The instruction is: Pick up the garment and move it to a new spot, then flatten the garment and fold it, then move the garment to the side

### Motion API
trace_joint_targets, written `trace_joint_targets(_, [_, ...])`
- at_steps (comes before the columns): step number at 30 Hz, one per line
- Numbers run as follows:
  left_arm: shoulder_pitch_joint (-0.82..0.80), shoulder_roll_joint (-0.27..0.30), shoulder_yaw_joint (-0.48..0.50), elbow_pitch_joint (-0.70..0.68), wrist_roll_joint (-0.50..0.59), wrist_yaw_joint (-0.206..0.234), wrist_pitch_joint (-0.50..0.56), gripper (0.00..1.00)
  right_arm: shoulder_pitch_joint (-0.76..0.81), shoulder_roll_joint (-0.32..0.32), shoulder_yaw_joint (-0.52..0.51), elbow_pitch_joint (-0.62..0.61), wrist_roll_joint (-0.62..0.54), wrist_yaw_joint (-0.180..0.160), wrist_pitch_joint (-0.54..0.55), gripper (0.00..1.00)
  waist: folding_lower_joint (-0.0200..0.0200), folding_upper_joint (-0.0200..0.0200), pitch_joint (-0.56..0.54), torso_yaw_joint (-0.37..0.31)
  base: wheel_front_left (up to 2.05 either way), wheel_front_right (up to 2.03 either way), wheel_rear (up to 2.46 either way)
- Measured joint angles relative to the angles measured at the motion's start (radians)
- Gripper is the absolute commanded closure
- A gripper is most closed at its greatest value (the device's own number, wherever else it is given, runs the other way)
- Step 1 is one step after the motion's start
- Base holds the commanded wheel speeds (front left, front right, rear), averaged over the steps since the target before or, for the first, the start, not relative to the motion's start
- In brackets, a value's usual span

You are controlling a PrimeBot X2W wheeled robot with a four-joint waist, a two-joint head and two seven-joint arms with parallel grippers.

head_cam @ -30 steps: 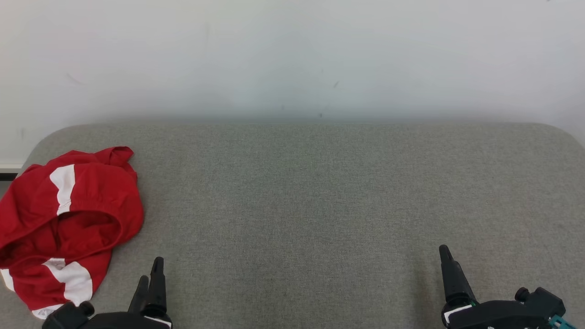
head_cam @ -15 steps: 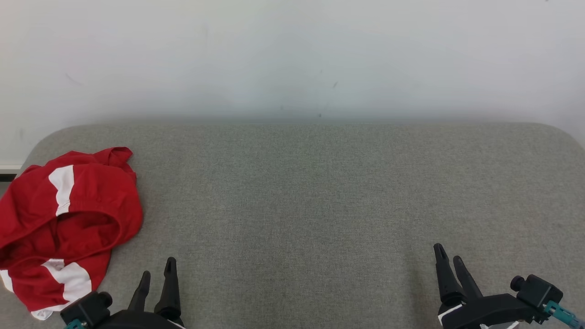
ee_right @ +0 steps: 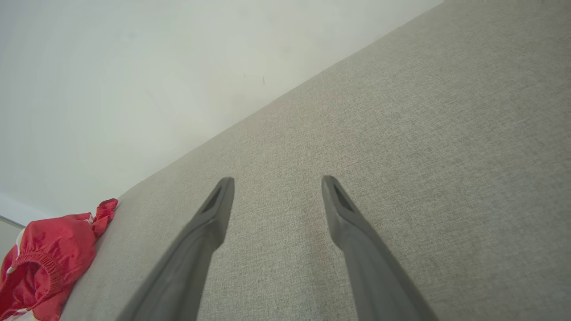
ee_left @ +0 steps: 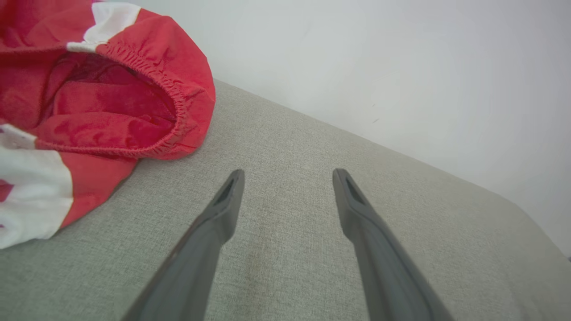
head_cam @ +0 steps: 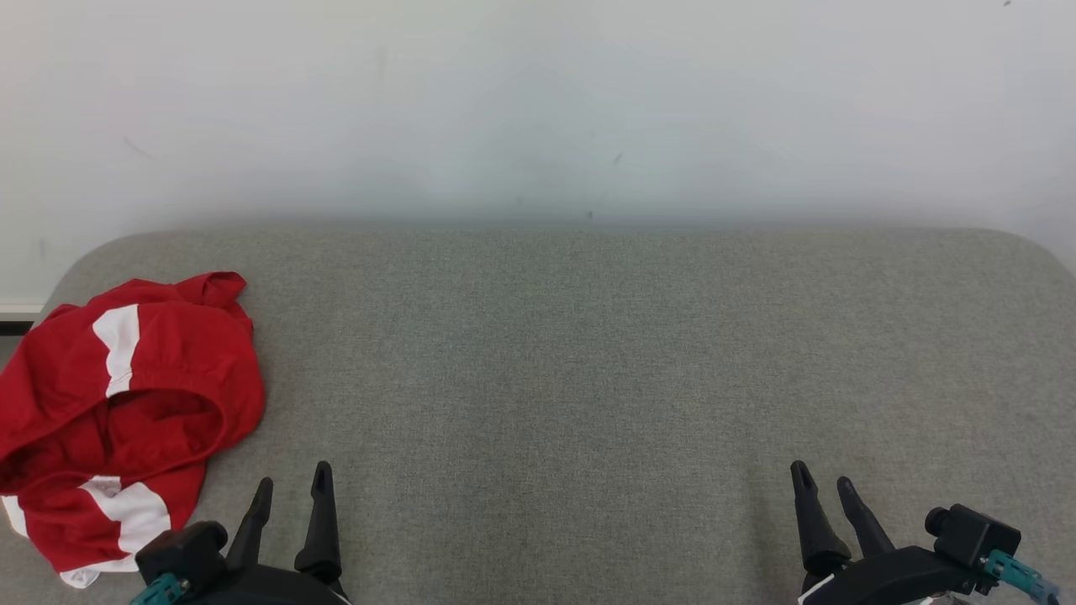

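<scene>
Both hands sit low at the near side of the grey fabric surface (head_cam: 546, 353), fingers pointing away toward the far edge. The left hand (head_cam: 292, 476) is fully open, its two fingers spread in a narrow V with nothing between them. Can't tell whether the tips touch the fabric or hang just over it. The right hand (head_cam: 821, 474) is well apart from it on the other side, same deal: fingers parted, holding nothing. Both arms are cut off by the bottom of the head view, so you just get the dark hand bodies.

The garment (head_cam: 160, 378) is a crumpled red heap with white patches, lying on the outer side of the left hand and a bit ahead of it, near the fingers but not touching them. In the left wrist view the garment (ee_left: 111, 111) has a gathered elastic opening gaping toward the hand. Part of it runs off the side of the head view, so I can't make out its full outline. From the right hand it's far across the surface (ee_right: 49, 249).

Ahead of and between the two hands it's plain grey fabric right up to the far edge, which has rounded corners and a white wall (head_cam: 538, 101) behind it. The garment lies close to the surface's edge on the left hand's side.
</scene>
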Motion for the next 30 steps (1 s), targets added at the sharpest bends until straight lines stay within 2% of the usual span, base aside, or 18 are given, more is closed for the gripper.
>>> trace_joint_targets(17, [0.0,0.019,-0.045,0.001,0.165,0.009,-0.056,0.0,0.0,-0.001,0.009,0.008,-0.207,0.0,-0.022,0.0,0.0,0.0,-0.006,0.002,0.0,0.0,0.0])
trace_joint_targets(30, [0.001,0.016,-0.053,0.01,0.252,0.008,-0.091,0.0,0.0,-0.001,0.008,0.009,-0.313,0.002,-0.031,0.0,0.0,0.0,-0.008,0.001,0.0,0.0,0.0])
